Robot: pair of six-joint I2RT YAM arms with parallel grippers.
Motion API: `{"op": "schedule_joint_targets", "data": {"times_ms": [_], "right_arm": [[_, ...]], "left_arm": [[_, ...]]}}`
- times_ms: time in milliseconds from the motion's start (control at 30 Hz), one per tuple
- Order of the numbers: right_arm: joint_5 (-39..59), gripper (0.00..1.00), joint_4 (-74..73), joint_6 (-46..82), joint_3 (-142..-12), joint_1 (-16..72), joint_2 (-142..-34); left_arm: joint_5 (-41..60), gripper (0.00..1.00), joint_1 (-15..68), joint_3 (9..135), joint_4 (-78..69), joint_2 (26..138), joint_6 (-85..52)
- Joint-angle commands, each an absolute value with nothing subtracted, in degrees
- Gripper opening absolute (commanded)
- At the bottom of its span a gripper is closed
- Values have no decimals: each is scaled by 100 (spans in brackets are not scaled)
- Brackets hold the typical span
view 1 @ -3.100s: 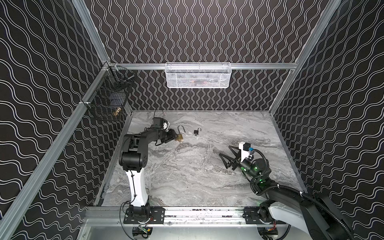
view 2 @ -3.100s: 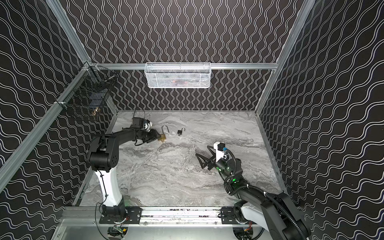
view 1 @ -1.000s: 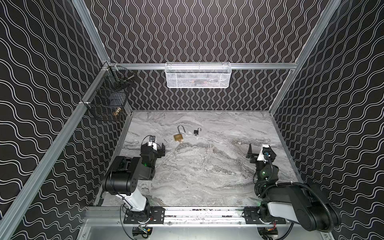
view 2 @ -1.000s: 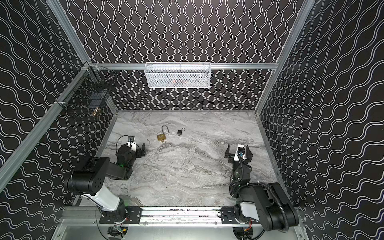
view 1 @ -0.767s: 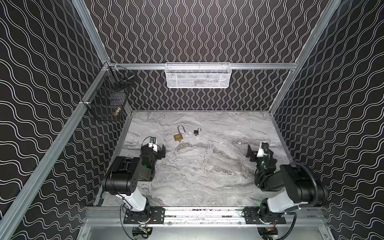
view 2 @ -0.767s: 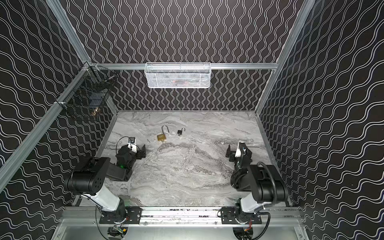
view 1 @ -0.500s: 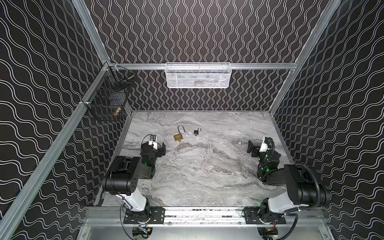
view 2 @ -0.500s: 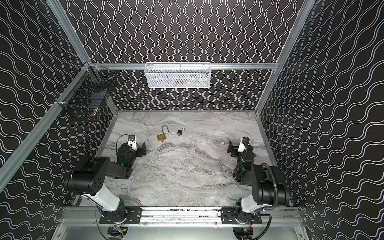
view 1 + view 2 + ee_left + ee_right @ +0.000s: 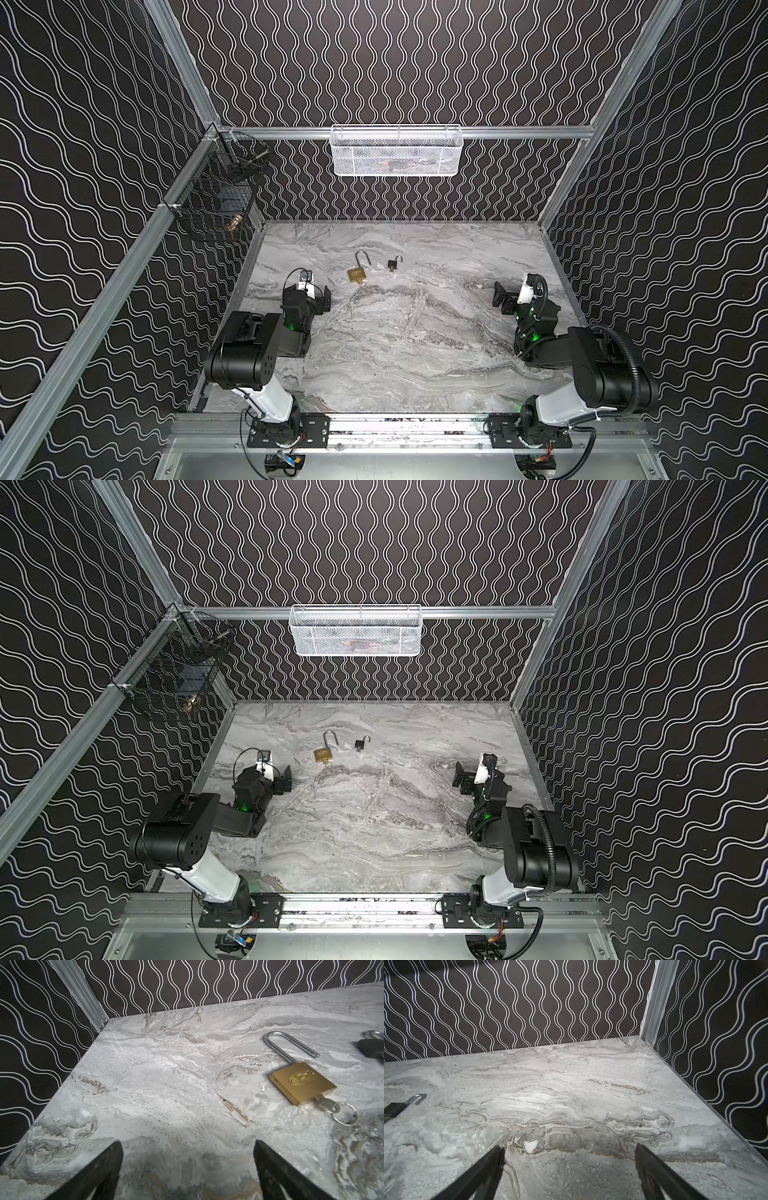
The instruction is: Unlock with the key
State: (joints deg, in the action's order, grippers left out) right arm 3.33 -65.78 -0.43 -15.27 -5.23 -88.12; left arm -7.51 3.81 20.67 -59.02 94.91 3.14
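Both padlocks on the table [image 9: 395, 353] look open already, so I'd call the unlocking basically done. Brass padlock [image 9: 302, 1082] lies flat, far and left of the middle, with its long shackle [image 9: 279, 1051] free at one end and the key [image 9: 327, 1103] sitting in the keyhole. Small black padlock [image 9: 392, 264] is just right of it. Its shackle seems popped too, but it's tiny, so not certain. Left gripper [image 9: 322, 299] and right gripper [image 9: 503, 299] sit by the table's sides, well apart from the locks, jaws spread wide, pinching nothing. Maybe pulling the key is all that's left.
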Motion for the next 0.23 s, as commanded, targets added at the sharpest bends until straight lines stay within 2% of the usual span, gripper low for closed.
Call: {"op": "schedule_joint_targets", "data": {"times_ms": [0, 200], "right_arm": [[352, 100, -6693, -24, -1545, -498, -8811], [35, 100, -6955, -148, -1402, -299, -8786]], "left_arm": [[-775, 99, 387, 2094, -5938, 9499, 317], [-782, 99, 387, 2092, -5935, 9501, 318]]}}
